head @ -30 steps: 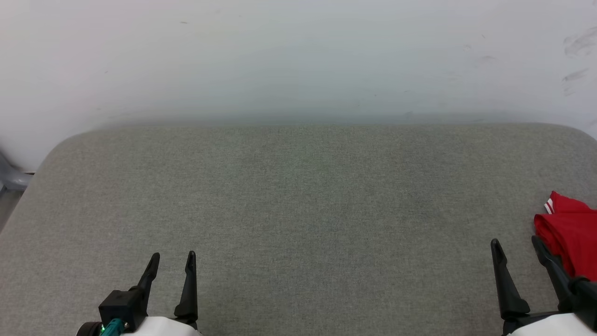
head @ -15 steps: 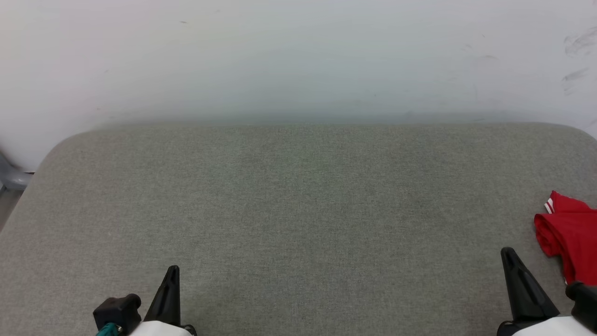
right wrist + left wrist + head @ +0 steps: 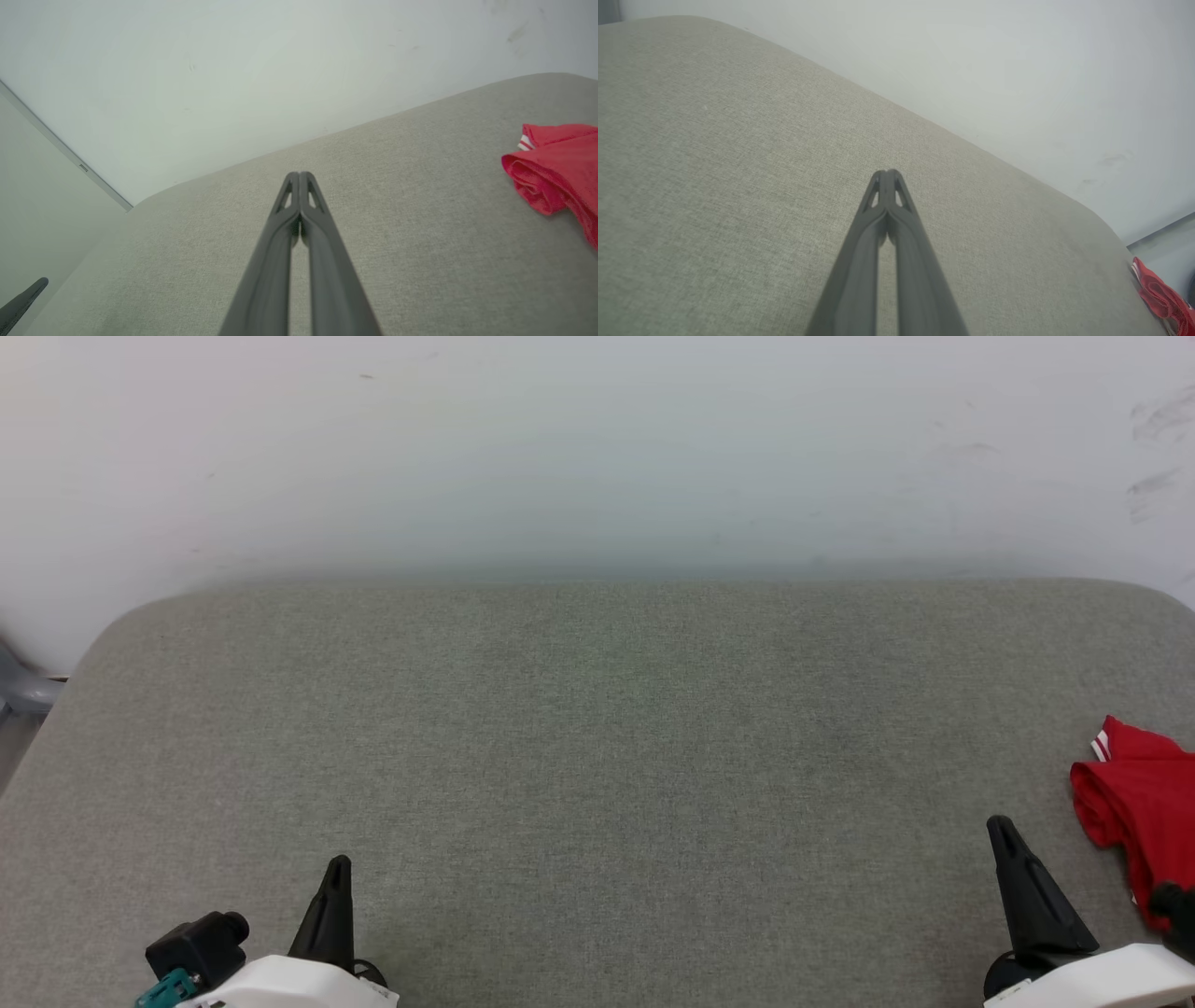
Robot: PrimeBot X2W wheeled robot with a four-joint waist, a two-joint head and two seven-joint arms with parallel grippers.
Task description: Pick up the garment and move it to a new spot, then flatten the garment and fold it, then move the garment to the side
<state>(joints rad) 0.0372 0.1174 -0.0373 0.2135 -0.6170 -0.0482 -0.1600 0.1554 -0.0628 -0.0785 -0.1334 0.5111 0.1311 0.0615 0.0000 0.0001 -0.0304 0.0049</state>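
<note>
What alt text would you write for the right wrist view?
The right gripper, shut and empty, points over a grey padded surface toward a pale wall. A folded red garment lies apart at the view's right edge.

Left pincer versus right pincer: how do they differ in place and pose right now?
The left pincer sits at the head view's lower left, far from the garment; the right pincer sits at the lower right, close beside the garment but apart from it. The left pincer points almost straight up that view; the right pincer leans leftward, away from the garment. Both are shut on nothing, over the grey pad.
</note>
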